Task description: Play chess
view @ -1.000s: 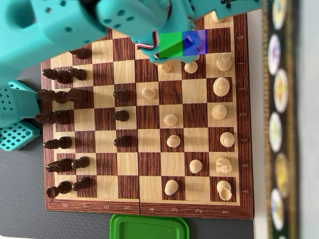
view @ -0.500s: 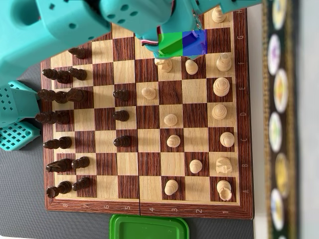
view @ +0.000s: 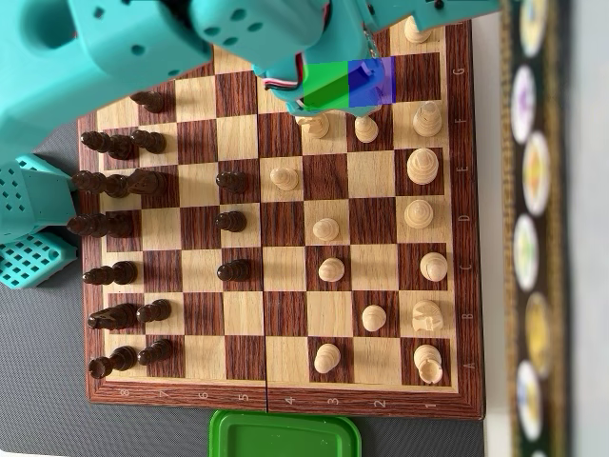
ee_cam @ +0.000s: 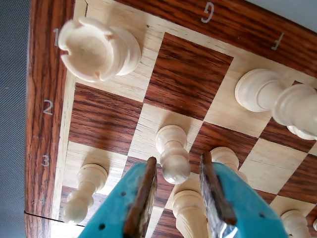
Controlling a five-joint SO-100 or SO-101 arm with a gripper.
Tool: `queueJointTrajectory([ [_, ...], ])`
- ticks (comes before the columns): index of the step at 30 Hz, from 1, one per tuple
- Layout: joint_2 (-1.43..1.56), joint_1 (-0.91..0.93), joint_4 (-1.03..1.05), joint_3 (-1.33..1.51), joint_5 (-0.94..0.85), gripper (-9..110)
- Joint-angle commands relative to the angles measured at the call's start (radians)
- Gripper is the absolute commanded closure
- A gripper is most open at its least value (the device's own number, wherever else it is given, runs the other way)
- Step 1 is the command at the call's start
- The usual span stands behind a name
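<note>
The pincer (ee_cam: 177, 171) hangs low over the far corner of the chessboard (view: 471, 238), its two rust-coloured fingers (ee_cam: 143, 193) spread to either side of a pale pawn (ee_cam: 172, 153). They straddle the pawn's round head without visibly touching it, likely so that they can press in from both sides. The pawn stands upright on its square, one rank in from the white rook (ee_cam: 96, 48) in the corner. In the overhead view the teal arm (view: 143, 48) reaches in across the board's top edge, and passes over the top end of the dark pieces (view: 114, 186) lined up along the left side.
</note>
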Motion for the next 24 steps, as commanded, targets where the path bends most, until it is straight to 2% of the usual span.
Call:
queueJointTrajectory([
  [1,0.011,-0.002,0.005,-0.049,-0.005,88],
  [19,0.005,0.008,-0.025,-0.049,-0.006,89],
  [24,0.005,0.009,-0.023,-0.046,-0.008,96],
])
